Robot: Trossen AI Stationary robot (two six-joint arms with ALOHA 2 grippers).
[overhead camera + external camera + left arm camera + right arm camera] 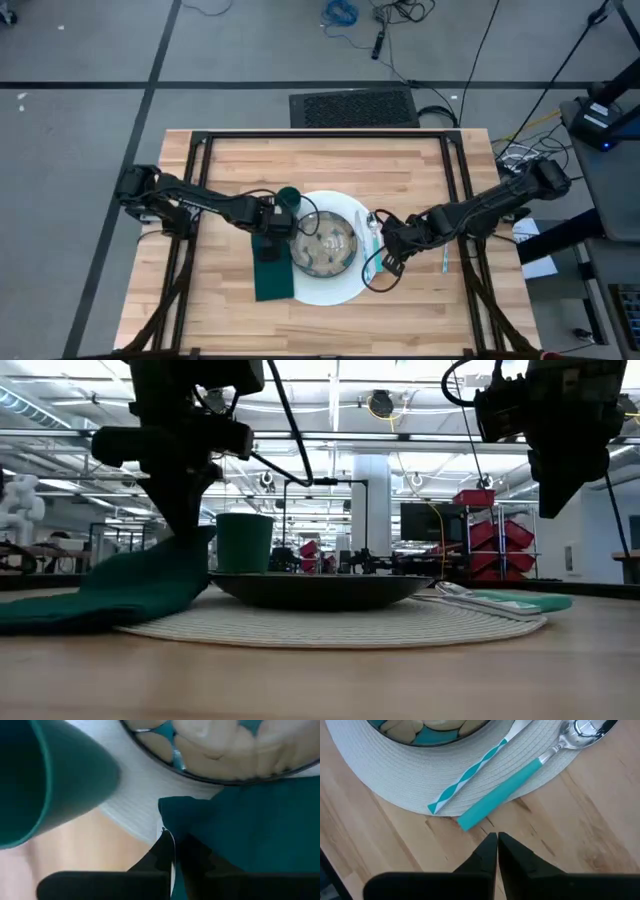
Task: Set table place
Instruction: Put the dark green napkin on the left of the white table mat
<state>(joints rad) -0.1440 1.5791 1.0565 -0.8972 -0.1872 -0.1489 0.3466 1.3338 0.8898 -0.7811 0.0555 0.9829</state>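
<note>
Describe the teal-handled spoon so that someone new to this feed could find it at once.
Start at the round white placemat in the middle of the table. On its right edge, beside the dark bowl, lies the spoon: solid teal handle, shiny metal bowl. The utensil next to it is thinner, striped teal and white.

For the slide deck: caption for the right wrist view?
Right pincer, shut, hovers over the light wood table beside a teal-handled metal spoon and teal-striped knife on the round white woven placemat.
</note>
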